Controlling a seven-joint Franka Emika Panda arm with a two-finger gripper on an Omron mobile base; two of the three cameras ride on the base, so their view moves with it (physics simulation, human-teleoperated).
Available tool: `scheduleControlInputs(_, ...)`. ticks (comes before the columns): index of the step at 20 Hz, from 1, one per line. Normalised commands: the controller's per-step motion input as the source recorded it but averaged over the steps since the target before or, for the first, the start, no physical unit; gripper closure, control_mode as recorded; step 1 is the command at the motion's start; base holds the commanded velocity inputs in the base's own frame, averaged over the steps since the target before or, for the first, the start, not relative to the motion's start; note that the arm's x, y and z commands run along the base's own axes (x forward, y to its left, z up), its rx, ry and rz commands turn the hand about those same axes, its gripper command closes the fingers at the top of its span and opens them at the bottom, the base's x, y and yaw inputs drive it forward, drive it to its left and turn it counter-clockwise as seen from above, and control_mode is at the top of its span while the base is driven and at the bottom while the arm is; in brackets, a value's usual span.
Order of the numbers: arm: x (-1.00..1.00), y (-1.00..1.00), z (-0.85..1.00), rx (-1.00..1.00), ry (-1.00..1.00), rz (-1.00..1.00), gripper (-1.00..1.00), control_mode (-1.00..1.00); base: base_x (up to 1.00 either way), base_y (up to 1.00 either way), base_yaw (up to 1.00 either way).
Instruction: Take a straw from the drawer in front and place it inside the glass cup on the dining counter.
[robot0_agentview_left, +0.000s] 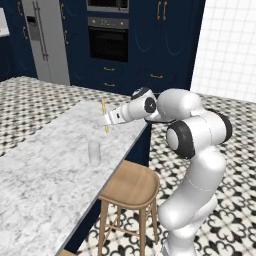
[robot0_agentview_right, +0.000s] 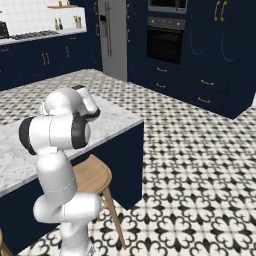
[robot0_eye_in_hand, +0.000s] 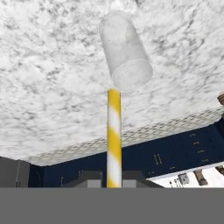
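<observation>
Standing nearest in the left base view is a wooden stool (robot0_agentview_left: 131, 186), tucked against the right edge of the tabletop (robot0_agentview_left: 45, 170), a long slab of white-grey speckled marble on a dark navy base. On that marble, a little left of the stool's seat and close to the slab's right edge, stands the glass cup (robot0_agentview_left: 94, 152), clear, straight-sided and upright. Farther along, the white arm reaches left over the slab, and its pincer (robot0_agentview_left: 104, 120) hangs above the marble beyond the cup, pressed together on the straw (robot0_agentview_left: 104, 114), which stands nearly upright in the grip, its upper end above the pincer and its lower end just below it. From the hand view the straw (robot0_eye_in_hand: 114, 140) shows yellow and white stripes and points at the rim of the cup (robot0_eye_in_hand: 125, 50), apart from it. Far behind, past the patterned black-and-white floor (robot0_agentview_left: 30, 100), stand navy cabinets (robot0_agentview_left: 160, 45), a built-in oven (robot0_agentview_left: 108, 42) and a grey fridge (robot0_agentview_left: 45, 40)
</observation>
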Motion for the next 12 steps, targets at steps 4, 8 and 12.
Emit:
scheduleControlInputs(4,0.0,0.0,-0.43,0.0,0.0,0.0,1.0,-1.0,0.0,0.0,0.0)
scheduleControlInputs(8,0.0,0.03,-0.18,0.0,0.0,0.0,1.0,-1.0,0.0,0.0,0.0)
scheduleControlInputs(12,0.0,0.21,-0.3,0.0,0.0,0.0,1.0,-1.0,0.0,0.0,0.0)
